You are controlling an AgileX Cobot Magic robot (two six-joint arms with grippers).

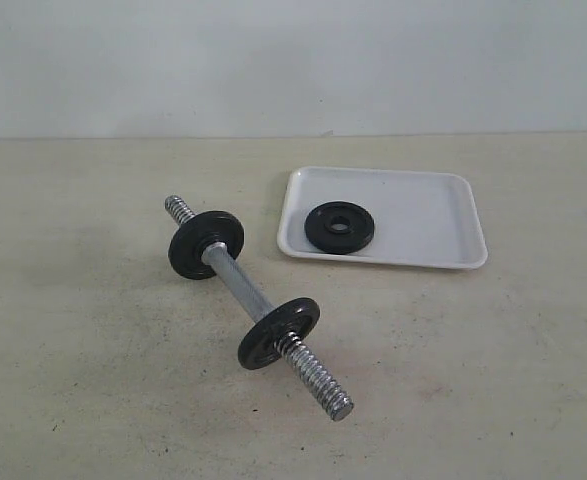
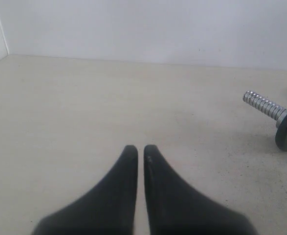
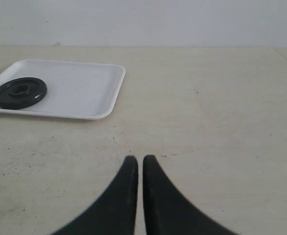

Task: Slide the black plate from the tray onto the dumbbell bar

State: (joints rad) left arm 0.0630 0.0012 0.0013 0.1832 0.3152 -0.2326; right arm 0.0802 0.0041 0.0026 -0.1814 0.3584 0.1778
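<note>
The black plate (image 1: 340,227) lies flat at the left end of the white tray (image 1: 423,215); the right wrist view shows the same plate (image 3: 20,92) and tray (image 3: 84,88). The chrome dumbbell bar (image 1: 241,283) lies diagonally on the table left of the tray, carrying two black discs (image 1: 205,244) (image 1: 278,333). One threaded bar end (image 2: 263,104) and a disc edge show in the left wrist view. Neither arm appears in the exterior view. My left gripper (image 2: 140,149) and right gripper (image 3: 139,160) are both shut, empty, over bare table.
A beige tabletop (image 1: 93,380) spreads around the bar and tray. A pale wall (image 1: 273,60) runs along the table's back edge.
</note>
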